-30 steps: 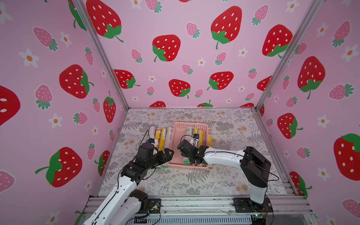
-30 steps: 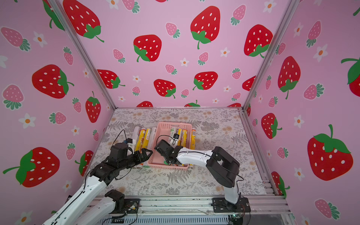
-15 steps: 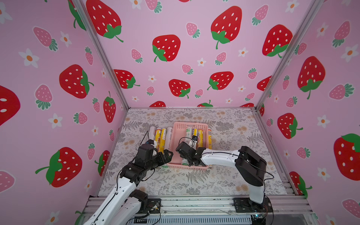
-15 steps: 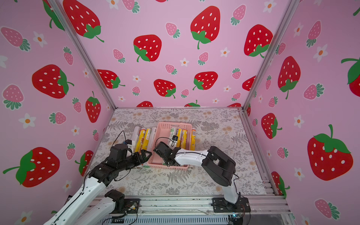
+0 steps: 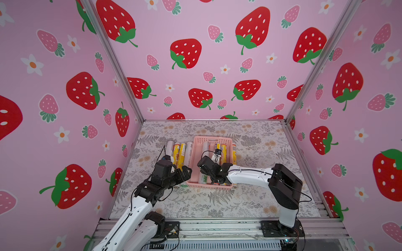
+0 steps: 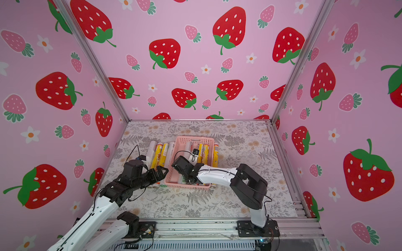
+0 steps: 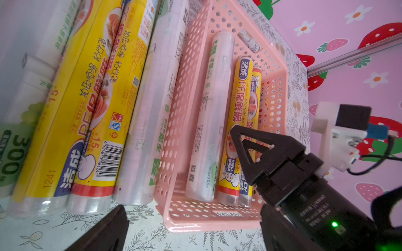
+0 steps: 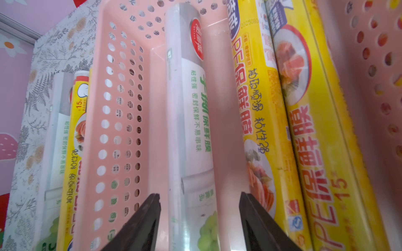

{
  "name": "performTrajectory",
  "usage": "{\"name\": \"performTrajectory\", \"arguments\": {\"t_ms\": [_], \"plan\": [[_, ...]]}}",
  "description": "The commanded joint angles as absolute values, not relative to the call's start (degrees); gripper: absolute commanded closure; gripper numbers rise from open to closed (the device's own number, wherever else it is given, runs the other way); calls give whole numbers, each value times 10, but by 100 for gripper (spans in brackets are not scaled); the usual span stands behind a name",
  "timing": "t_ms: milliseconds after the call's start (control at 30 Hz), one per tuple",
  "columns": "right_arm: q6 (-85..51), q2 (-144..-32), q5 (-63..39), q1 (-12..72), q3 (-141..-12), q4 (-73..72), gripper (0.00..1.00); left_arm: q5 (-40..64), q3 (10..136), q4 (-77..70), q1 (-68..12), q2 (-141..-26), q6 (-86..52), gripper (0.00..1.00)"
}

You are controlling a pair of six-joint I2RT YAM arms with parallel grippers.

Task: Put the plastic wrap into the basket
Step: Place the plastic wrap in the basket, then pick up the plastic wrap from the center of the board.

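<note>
Right gripper (image 5: 212, 178), top view: above basket (image 5: 194, 156), jaws parted over white roll (image 5: 206, 147).
Left gripper (image 5: 186, 172): spread wide, empty, by basket's near-left corner.
Stray roll (image 5: 234, 152): outside basket's right wall.
Left wrist: four loose rolls (image 7: 71, 108) on table (image 7: 148, 230) along basket's left wall, long axes parallel to it, near ends facing left arm, the closer one.
Right wrist: fingers (image 8: 139, 228) flank white roll, gaps both sides, no grip.

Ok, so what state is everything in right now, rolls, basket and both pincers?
basket: upright, three rolls inside.
white roll: flat in the basket.
two yellow rolls: in the basket too.
four table rolls: outside, left arm's side.
lone yellow roll: outside, opposite wall.
left pincer: open, empty.
right pincer: open, above the white roll.
</note>
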State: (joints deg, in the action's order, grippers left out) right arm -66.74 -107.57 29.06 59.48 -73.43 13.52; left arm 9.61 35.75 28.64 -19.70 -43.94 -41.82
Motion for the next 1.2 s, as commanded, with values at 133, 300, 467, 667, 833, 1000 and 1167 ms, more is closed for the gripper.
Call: {"name": "performTrajectory", "arguments": {"t_ms": [133,300,467,667,833,1000,1167], "plan": [[-574,-1035,254,597,-776,184,38,84,408,331,-162,-446,-387,0],[-516,-1091,188,594,-881,284,41,112,410,324,-138,-460,-382,0],[-511,-1128,142,592,-901,269,45,106,394,330,-133,-449,-388,0],[-527,-1108,153,592,-863,255,45,125,381,328,-131,-430,-392,0],[-496,-1030,167,584,-804,244,43,166,386,307,-133,-442,-395,0],[-475,-937,177,556,-754,271,42,203,402,278,-146,-484,-404,0],[-460,-834,158,488,-672,303,37,175,418,248,-197,-520,-416,0]]}}
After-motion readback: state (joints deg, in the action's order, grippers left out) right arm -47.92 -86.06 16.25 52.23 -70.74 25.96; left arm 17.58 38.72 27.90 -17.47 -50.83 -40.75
